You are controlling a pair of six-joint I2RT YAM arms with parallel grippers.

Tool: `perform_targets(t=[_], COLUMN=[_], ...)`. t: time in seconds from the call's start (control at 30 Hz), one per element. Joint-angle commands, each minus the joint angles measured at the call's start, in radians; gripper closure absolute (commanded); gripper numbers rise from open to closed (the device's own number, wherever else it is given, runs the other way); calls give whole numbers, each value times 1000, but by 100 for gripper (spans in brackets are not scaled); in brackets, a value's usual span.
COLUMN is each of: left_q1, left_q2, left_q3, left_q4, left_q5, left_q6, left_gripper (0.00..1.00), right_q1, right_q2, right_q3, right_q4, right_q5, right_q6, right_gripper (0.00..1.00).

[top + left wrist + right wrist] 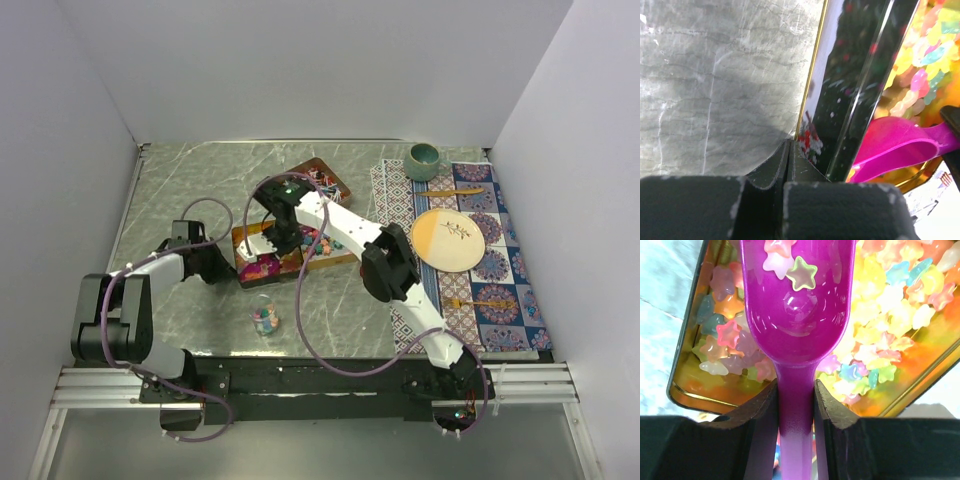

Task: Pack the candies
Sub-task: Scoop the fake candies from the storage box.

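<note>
Pastel star-shaped candies (pixel 890 300) fill a shiny gold-lined tin (pixel 685 390), which lies mid-table in the top view (pixel 262 268). My right gripper (pixel 796 395) is shut on the handle of the purple scoop (pixel 797 315). The scoop's bowl hangs over the tin and holds a few star candies (pixel 801 272). My left gripper (pixel 790 150) is shut at the tin's left edge, against the outside of its wall. The scoop (pixel 900 145) and candies (pixel 925 65) show beyond the tin's wall. A small clear jar (pixel 265 318) with some candies stands in front of the tin.
A second tray (pixel 322 180) with wrapped sweets lies behind the tin. A patterned placemat (pixel 500 270) on the right carries a plate (pixel 449 240), a green cup (pixel 423 159), a spoon (pixel 455 190) and a fork (pixel 478 302). Cables loop over both arms.
</note>
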Motion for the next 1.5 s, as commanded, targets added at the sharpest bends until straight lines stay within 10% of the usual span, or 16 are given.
perform_targets(t=[0.0,0.9,1.17,1.3,1.47], left_q1=[17,175,231,232,234], left_q2=[-10,-67,-116,-164,-248], left_q3=[33,208,262,216,213], left_q4=[7,-260,-260,-213,-209], left_q5=[85,268,234,234,130], left_q6=[55,472,532,506,474], left_gripper=[99,98,22,2,3], right_q1=[-13,-266,-279,-250,-190], right_q2=[-95,-199,-357,-411,-499], right_q3=[-23,-102,-105,-112,-189], right_q4=[-67,-96,-115,-147,-162], right_q5=[-214,-512,-435,-371,-265], right_q6=[-46,15,81,130,174], right_gripper=[100,100,100,100,100])
